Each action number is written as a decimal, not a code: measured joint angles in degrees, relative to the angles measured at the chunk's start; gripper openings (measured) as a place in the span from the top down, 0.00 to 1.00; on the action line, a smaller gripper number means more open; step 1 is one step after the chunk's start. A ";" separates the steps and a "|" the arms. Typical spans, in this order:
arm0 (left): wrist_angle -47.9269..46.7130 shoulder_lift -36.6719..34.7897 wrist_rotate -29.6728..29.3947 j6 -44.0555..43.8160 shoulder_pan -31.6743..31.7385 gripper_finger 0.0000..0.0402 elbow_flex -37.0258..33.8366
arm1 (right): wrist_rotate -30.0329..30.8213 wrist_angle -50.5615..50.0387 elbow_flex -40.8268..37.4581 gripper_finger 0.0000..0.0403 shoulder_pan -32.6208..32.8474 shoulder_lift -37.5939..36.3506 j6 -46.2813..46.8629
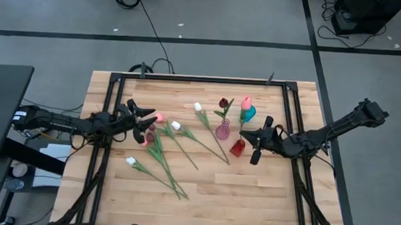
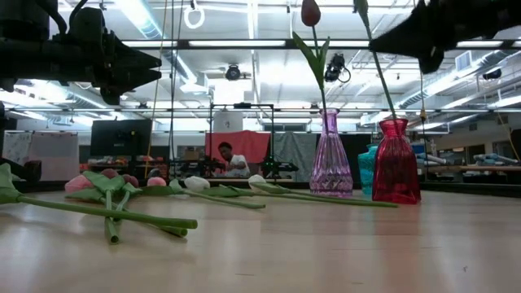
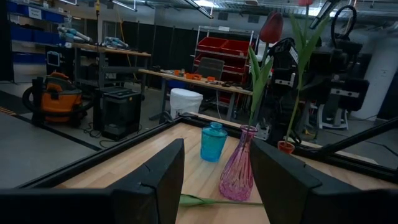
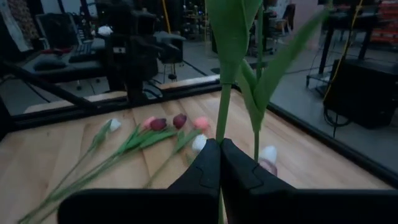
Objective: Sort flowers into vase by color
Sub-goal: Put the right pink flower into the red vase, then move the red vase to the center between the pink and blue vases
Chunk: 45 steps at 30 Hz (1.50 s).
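— Where is the right pincer point(image 4: 220, 144)?

— Raised over the right half of the pale wooden slatted worktop point(image 1: 251, 192). Its two dark fingers are pressed together on the thin green stem of a pink-headed artificial tulip point(image 1: 246, 102). The lower end of that stem stands in the red glass vase point(image 2: 396, 163).

— And the left pincer point(image 1: 147, 124)?

— It hangs over the left half of the worktop with its fingers apart and nothing between them. Just under and beside it lie the loose tulips point(image 1: 176, 126), flat on the wood with crossing stems. Their heads are white, pink and dark maroon.

— Any flowers already placed?

— A dark maroon artificial tulip point(image 2: 310, 12) stands upright in the pink-violet ribbed glass vase point(image 2: 331, 159), just beside the red one. A small teal glass vase point(image 3: 213, 142) sits near both, farther back on the worktop.

— Any writing or brand names?

— None I can read. The white label point(image 3: 37, 12) on the blue shelf bins in the room behind is too small to make out. A person point(image 2: 232, 160) sits far back in the room, well away from the worktop.
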 joint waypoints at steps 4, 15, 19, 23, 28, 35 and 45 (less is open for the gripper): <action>0.00 0.01 0.00 0.00 0.00 0.53 0.00 | -0.40 -0.19 -3.38 0.93 0.00 0.65 5.54; -0.17 0.01 -0.01 0.00 0.00 0.53 -0.02 | -6.71 -10.67 -2.79 0.70 -0.45 0.61 14.59; -0.09 0.01 -0.02 0.02 0.00 0.53 -0.02 | -9.97 -27.79 3.62 0.69 -1.26 1.46 21.96; -0.04 0.01 -0.02 0.02 -0.01 0.53 -0.02 | -14.44 -30.34 4.83 0.62 -1.27 2.88 23.00; -0.09 0.01 -0.02 0.02 -0.02 0.53 -0.02 | -13.85 -30.25 4.83 0.44 -1.41 4.50 23.03; -0.09 0.03 -0.07 0.02 -0.02 0.53 -0.02 | -11.73 -28.64 4.85 0.22 -1.49 9.82 22.55; -0.09 0.03 -0.15 0.02 -0.02 0.53 -0.02 | -9.13 -25.47 4.87 0.28 -2.96 17.60 21.28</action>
